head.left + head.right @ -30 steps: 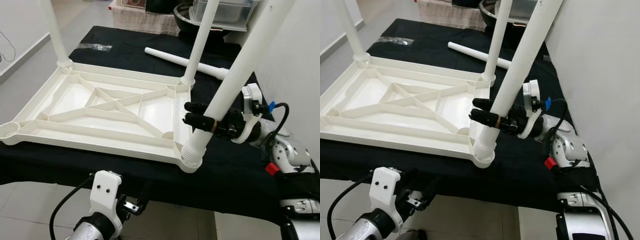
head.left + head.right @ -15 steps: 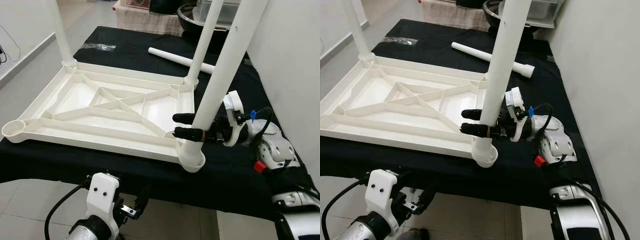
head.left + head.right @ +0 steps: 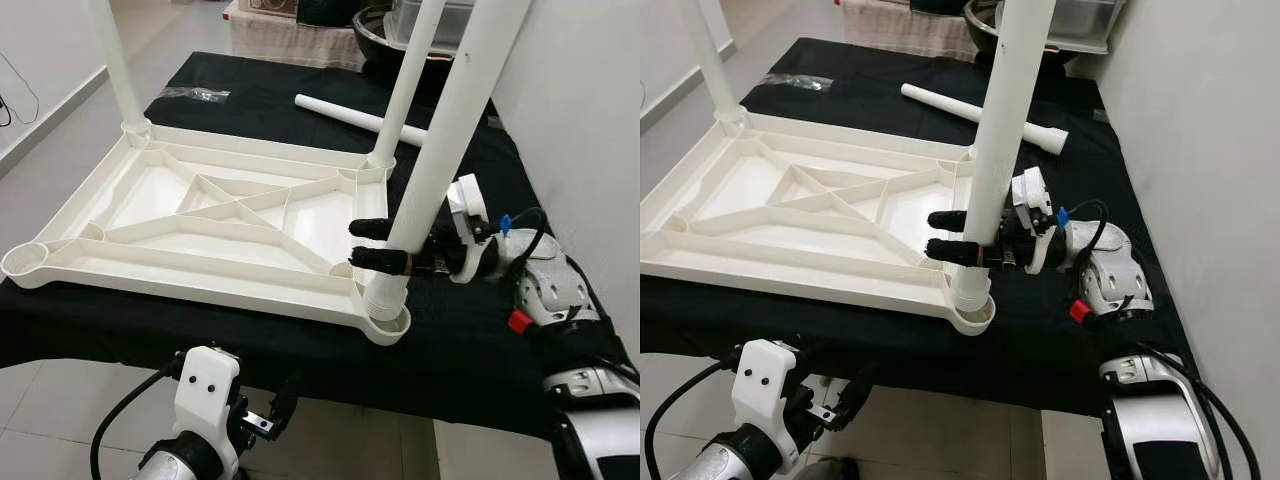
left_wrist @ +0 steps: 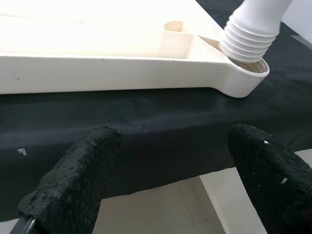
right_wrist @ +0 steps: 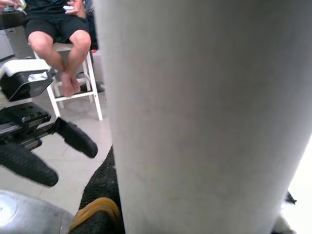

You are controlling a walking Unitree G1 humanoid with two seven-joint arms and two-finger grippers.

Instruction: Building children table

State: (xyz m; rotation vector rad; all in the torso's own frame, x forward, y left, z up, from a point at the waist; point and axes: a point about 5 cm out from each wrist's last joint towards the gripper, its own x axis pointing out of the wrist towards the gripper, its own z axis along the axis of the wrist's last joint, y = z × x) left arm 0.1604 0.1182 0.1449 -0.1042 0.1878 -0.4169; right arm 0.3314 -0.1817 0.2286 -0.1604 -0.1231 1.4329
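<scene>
A white plastic tabletop (image 3: 200, 215) lies upside down on the black-covered table (image 3: 470, 345). Two white legs stand in its far corner sockets (image 3: 128, 126) (image 3: 378, 160). My right gripper (image 3: 372, 243) is shut on a third white leg (image 3: 445, 125), gripping it just above its ribbed threaded end (image 3: 384, 292), which sits in the near right corner socket (image 3: 388, 322). A loose fourth leg (image 3: 362, 117) lies on the cloth behind. My left gripper (image 4: 165, 175) hangs open just off the table's front edge, its fingers (image 4: 73, 175) facing that corner socket (image 4: 243, 80).
The near left corner socket (image 3: 22, 263) holds no leg. A clear plastic bag (image 3: 195, 94) lies at the table's far left. A wall (image 3: 590, 130) runs close along the right. In the right wrist view a seated person's legs (image 5: 58, 46) appear beyond the leg.
The held leg has been tilted more upright and its threaded end still sits in the near right socket. The right gripper stays shut on it. The left arm has barely moved.
</scene>
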